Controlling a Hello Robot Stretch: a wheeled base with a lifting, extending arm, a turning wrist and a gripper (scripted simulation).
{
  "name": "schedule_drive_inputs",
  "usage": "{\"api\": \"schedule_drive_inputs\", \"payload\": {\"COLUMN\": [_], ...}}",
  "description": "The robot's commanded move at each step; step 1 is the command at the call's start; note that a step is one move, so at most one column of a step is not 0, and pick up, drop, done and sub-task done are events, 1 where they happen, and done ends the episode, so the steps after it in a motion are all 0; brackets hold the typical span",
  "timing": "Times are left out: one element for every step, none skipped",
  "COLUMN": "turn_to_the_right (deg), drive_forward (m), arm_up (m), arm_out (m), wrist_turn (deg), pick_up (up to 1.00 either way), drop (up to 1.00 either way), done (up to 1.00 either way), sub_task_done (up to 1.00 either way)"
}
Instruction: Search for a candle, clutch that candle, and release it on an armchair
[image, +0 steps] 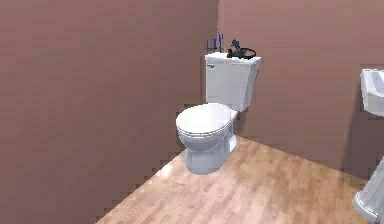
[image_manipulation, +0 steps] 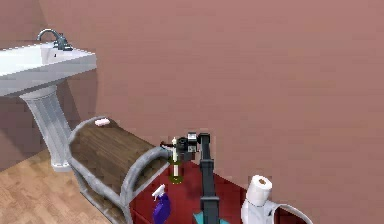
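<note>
One small greenish thing (image_manipulation: 176, 176), maybe the candle, is showing right at the claw (image_manipulation: 176, 150), by the red worktop's (image_manipulation: 232, 192) far left edge. I cannot tell if the claw is gripping it. A shaky lift could be knocking over the near blue bottle (image_manipulation: 160, 205).

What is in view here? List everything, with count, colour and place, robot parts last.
toilet: one, white, against the forward view's far wall.
small things: a few, dark and purple, on the toilet's tank.
sink: one, white, on a pedestal, arm side view's upper left.
tap: one, grey, on the sink.
chest: one, dark wood with grey edging, beside the sink.
bar: one, white, on the chest's lid.
spray bottle: one, purple-blue, bottom middle.
paper roll: one, white, lower right.
upright thing: one, small, yellow-green, by the jaws.
arm: one, dark, from the bottom edge; cannot tell whether the jaws hold anything.
</note>
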Motion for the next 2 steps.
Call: {"api": "schedule_drive_inputs", "payload": {"turn_to_the_right": [0.0,0.0], "drive_forward": [0.00,0.00], "arm_up": [0.10,0.24], "arm_out": [0.00,0.00], "wrist_turn": [0.0,0.0], "pick_up": [0.00,0.00], "drop": [0.00,0.00], "done": [0.00,0.00], "sub_task_done": [0.00,0.00]}}
